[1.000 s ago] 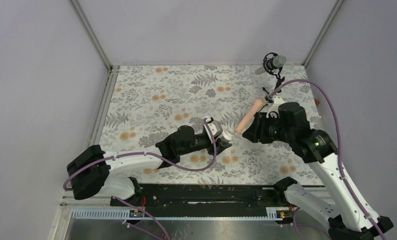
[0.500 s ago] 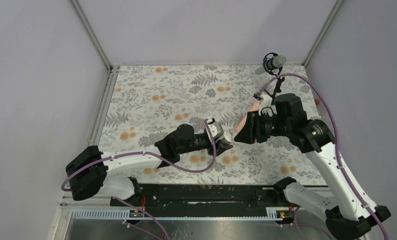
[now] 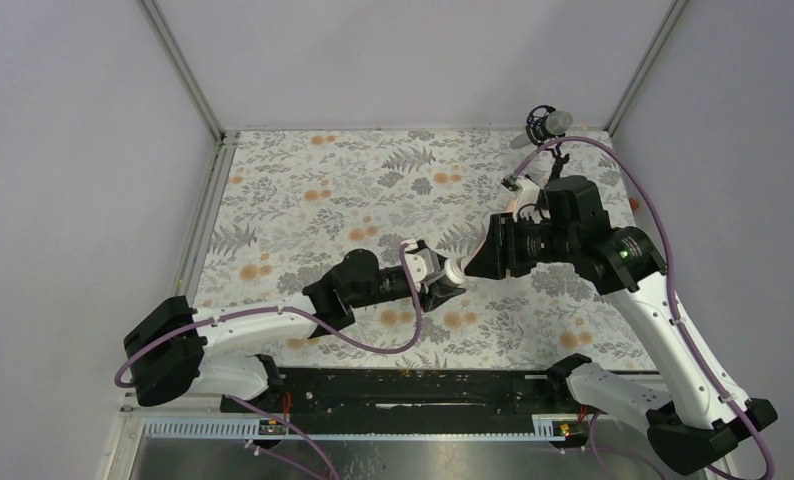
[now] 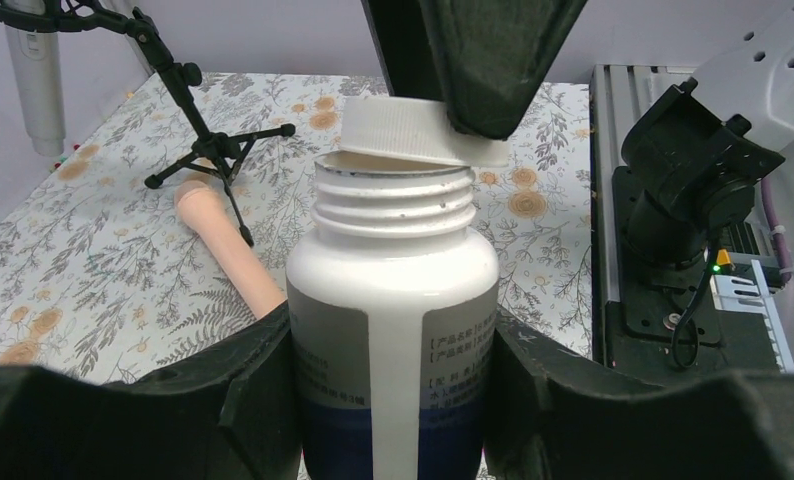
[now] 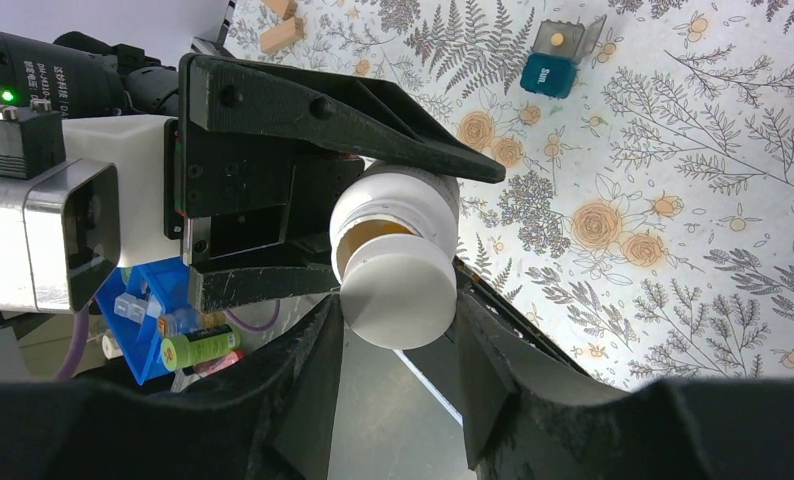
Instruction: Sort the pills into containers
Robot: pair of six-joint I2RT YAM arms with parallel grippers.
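Note:
My left gripper (image 4: 393, 345) is shut on the white bottle (image 4: 393, 260) with the dark blue label, gripping its body on both sides. The bottle's white cap (image 4: 413, 130) sits tilted over the threaded neck, leaving a gap at one side. My right gripper (image 5: 398, 305) is shut on that cap (image 5: 398, 290), and the bottle mouth (image 5: 368, 235) shows open behind it. The top view has both grippers meeting over the mat's middle, at the bottle (image 3: 455, 270). The teal box (image 5: 548, 72) stands on the mat, its clear lid up. Small tan pieces (image 5: 278, 35) lie farther off; whether they are pills I cannot tell.
The light grey microphone on its tripod (image 3: 545, 125) stands at the far right of the floral mat (image 3: 303, 200). A peach cylinder (image 4: 228, 245) lies by the tripod legs (image 4: 218, 150). The black rail (image 3: 413, 385) runs along the near edge.
My right arm has swung its wrist left, closing in on the bottle and covering the peach cylinder in the top view. The left gripper has risen slightly with the bottle.

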